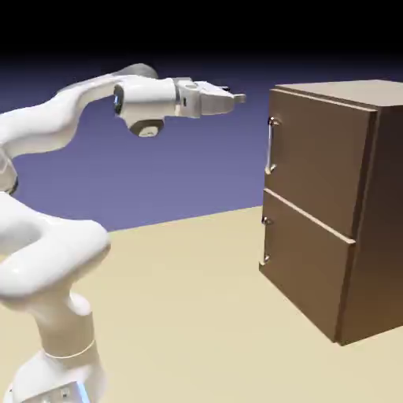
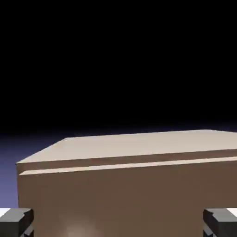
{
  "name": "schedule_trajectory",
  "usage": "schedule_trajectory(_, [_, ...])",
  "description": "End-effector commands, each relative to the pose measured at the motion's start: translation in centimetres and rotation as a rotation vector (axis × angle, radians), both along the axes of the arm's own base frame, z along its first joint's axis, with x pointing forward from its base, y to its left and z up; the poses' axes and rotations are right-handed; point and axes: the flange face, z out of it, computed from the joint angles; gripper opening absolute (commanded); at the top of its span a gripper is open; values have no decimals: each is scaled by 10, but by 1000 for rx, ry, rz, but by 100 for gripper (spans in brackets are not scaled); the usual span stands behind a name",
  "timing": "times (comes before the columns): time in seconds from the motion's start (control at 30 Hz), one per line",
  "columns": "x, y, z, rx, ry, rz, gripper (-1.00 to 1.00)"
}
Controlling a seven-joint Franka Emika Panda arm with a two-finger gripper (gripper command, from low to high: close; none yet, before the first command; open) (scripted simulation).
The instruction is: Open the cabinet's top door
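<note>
I'm holding my gripper (image 1: pixel 236 98) level with its jaws spread wide and empty, well short of the cabinet (image 1: pixel 370 205). The top door (image 1: pixel 315 161) is shut, its handle (image 1: pixel 270 146) on the left edge; I'm keeping open to straddle it.

Evenly and softly lit from above, with the cabinet (image 1: pixel 330 205) pale on top, darker on its front and side (no hard glare anywhere). Sharp throughout, rendered clean, without blur or edge distortion. Black across the upper backdrop, fading down into blue-violet.
</note>
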Motion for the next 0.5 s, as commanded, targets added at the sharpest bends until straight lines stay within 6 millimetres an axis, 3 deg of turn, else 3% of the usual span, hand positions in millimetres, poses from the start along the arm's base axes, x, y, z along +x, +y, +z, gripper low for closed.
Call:
schedule_trajectory(0.0, [5, 5, -8, -5, -3, 2, 0])
schedule_trajectory(0.2, [43, 23, -69, -29, -3, 8, 0])
schedule_trajectory(0.37, [76, 26, -131, -40, 13, 3, 0])
schedule_trajectory(0.4, [76, 26, -131, -40, 13, 3, 0])
schedule_trajectory(0.47, [100, 25, -131, -40, 13, 3, 0])
